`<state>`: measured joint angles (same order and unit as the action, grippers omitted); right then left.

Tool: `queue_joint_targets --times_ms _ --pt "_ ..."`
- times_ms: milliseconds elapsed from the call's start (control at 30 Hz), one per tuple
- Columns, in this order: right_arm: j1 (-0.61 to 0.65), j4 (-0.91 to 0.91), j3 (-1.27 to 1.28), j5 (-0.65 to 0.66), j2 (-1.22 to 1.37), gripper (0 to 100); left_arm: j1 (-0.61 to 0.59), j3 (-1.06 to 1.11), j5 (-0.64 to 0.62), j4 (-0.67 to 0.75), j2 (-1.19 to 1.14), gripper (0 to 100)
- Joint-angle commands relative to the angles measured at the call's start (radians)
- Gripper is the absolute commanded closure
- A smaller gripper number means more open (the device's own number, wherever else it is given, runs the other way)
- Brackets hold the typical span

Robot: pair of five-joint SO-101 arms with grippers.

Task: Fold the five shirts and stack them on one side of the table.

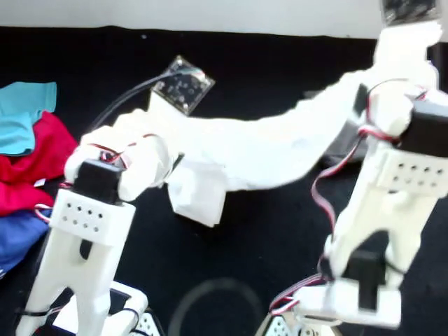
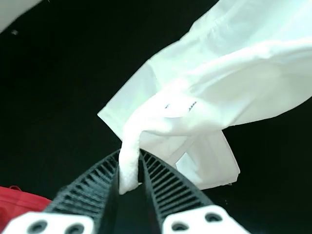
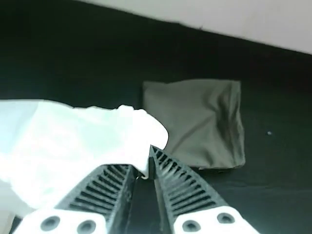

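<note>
Shirts, five in all, are showing. One white shirt (image 1: pixel 259 150) is hanging stretched between my two tools above the black surface (image 1: pixel 266 238), with a loose part drooping down toward the surface near my left arm. My left tool (image 2: pixel 129 161) is pinching a twisted corner of it, the jaws nearly closed on the cloth. My right tool (image 3: pixel 142 163) is gripping the opposite end the same way, the jaws almost together. One grey shirt (image 3: pixel 195 122) is lying folded flat on the surface just beyond my right tool. One teal shirt (image 1: pixel 24 112), one red shirt (image 1: pixel 35 168) and one blue shirt (image 1: pixel 17 238) are lying heaped unfolded at the surface's left edge. A small dark mark (image 2: pixel 180 105) is showing on the white cloth, too small to read.
</note>
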<state>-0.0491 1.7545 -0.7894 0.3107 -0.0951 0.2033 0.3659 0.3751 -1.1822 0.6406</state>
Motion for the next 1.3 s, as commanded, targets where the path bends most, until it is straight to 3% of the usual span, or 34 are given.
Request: queue_joint_targets --times_ms 0,100,200,333,533,733,1033,1267 --pt "0.027 0.004 0.314 0.005 -0.188 99.3 0.010 0.071 0.000 -0.002 0.013 99" --pt "0.021 -0.025 0.506 0.006 -0.245 99.3 0.012 0.150 -0.034 0.005 0.012 99" --pt "-0.028 -0.124 0.685 0.008 -0.265 99.3 0.021 0.236 -0.147 0.011 0.004 99" --pt "-0.070 -0.288 0.911 0.008 -0.266 99.3 0.035 0.395 -0.262 0.123 0.005 99" --pt "-0.073 -0.415 1.142 0.008 -0.271 99.3 0.027 0.588 -0.322 0.224 0.005 83" --pt "-0.073 -0.441 1.264 0.008 -0.272 99.3 0.002 0.657 -0.328 0.210 0.012 80" --pt "-0.074 -0.433 1.283 0.002 -0.335 99.3 -0.268 0.492 -0.373 -0.017 0.005 80" --pt "-0.056 -0.438 1.323 0.005 -0.430 99.3 -0.248 0.490 -0.486 -0.014 0.005 80"
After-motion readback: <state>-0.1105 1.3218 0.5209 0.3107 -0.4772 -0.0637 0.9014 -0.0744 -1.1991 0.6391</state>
